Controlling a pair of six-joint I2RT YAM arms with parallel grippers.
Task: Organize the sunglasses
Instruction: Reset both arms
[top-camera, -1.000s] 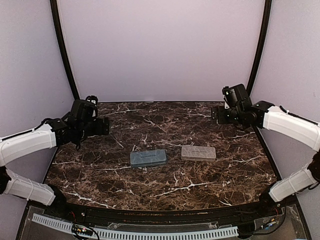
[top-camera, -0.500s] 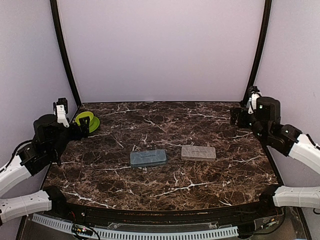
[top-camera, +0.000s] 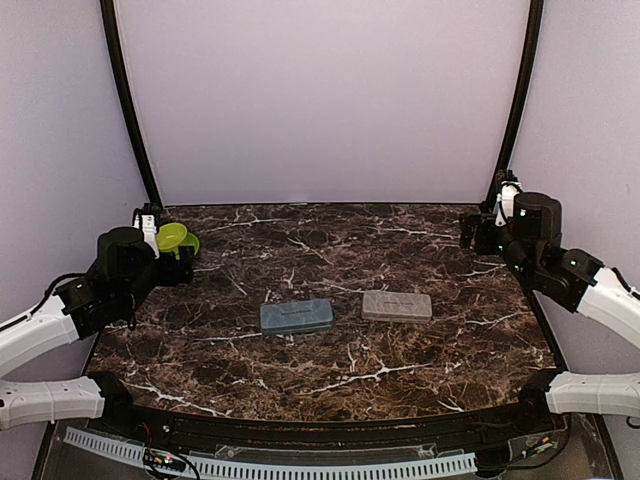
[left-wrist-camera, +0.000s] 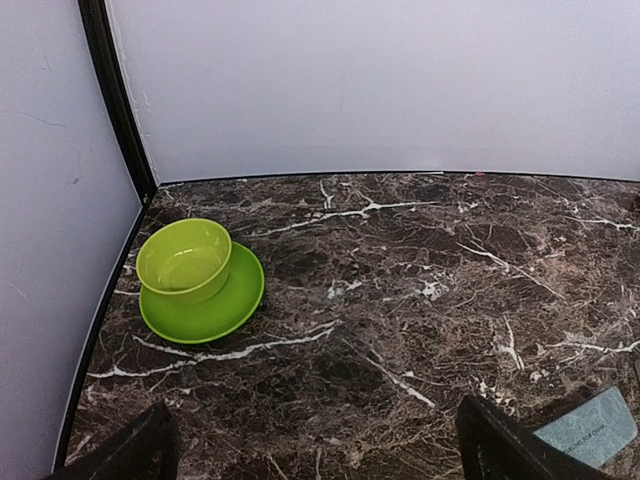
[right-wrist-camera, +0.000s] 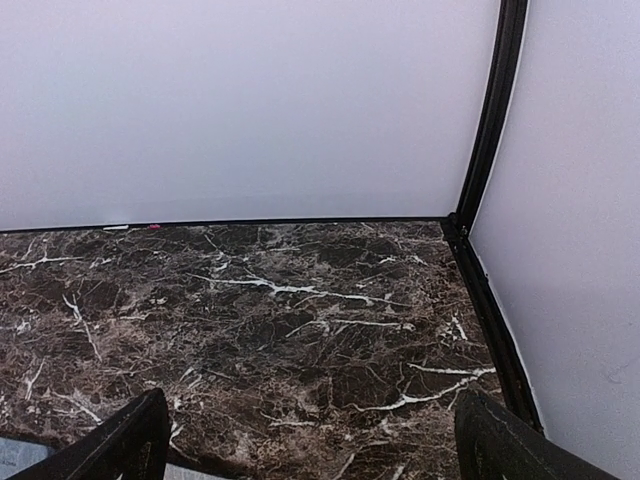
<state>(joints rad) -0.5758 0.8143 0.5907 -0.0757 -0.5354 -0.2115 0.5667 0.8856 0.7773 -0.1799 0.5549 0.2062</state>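
Completion is judged likely: no sunglasses are seen in any view, being presumed stowed in the closed blue-grey case (top-camera: 296, 317) and beige case (top-camera: 397, 306) at frame centre, while the left end effector (left-wrist-camera: 320, 450) and right end effector (right-wrist-camera: 312, 440) are held open, empty.

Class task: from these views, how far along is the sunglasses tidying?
Looks done: no sunglasses lie loose; the blue-grey case and beige case sit closed, side by side. In hand: nothing; both arms' jaws stand open and empty. Left: seemingly nothing, though the cases' contents are hidden.
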